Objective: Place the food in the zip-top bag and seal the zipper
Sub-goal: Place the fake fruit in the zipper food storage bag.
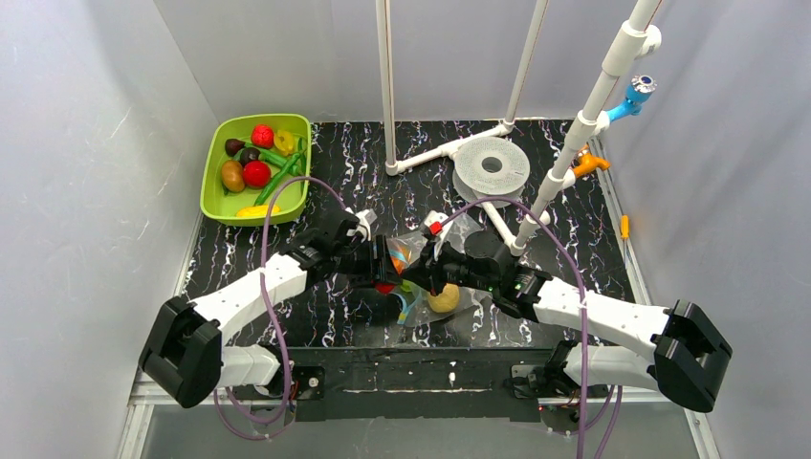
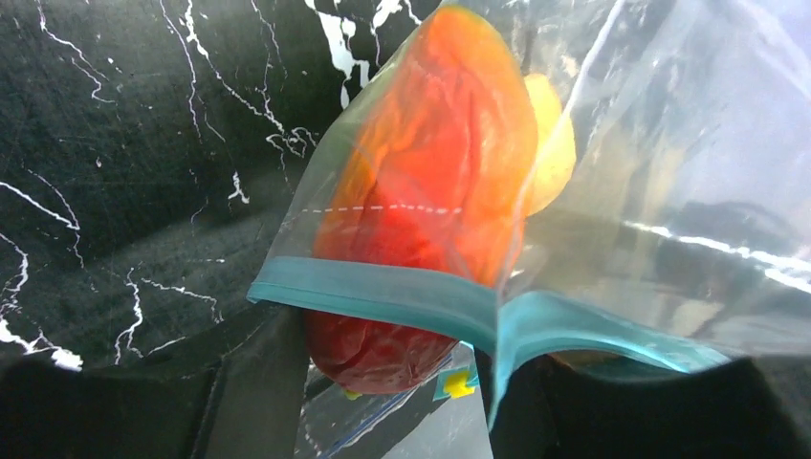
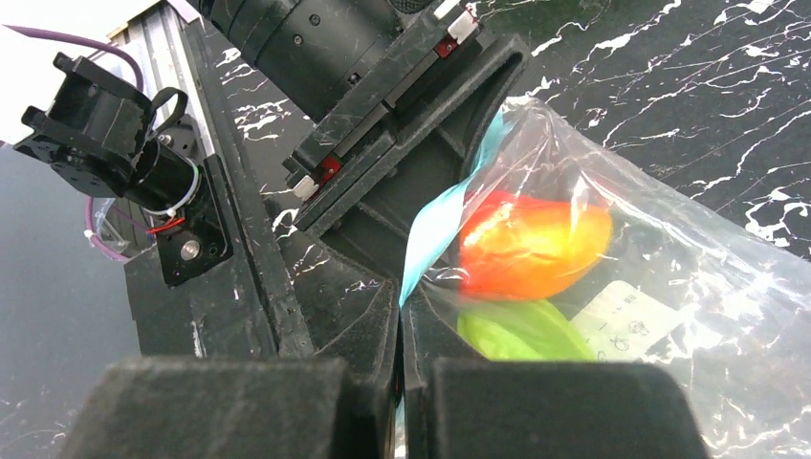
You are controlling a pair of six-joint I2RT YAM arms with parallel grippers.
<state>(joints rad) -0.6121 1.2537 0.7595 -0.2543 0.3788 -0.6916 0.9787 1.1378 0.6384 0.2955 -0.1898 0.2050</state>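
We see two robot arms meeting over the middle of a black marbled table (image 1: 593, 249), with the zip-top bag (image 1: 465, 229) held between them just above its surface. The right gripper (image 3: 402, 316) is pinched shut on the zipper (image 3: 440, 215), holding the bag's mouth edge. The left gripper (image 1: 383, 263) has its fingers closed around a red-orange food piece (image 2: 430, 172), which sits mostly inside the bag, its lower end still poking out past the blue strip. A yellow piece (image 2: 550, 143) and a green piece (image 3: 516, 330) already lie inside. We judge the filling as partly done. Several toy foods (image 1: 256, 173) remain in the lime-green tray (image 1: 206, 182), well apart at the far left. The mouth gapes open, so sealing is not yet begun.
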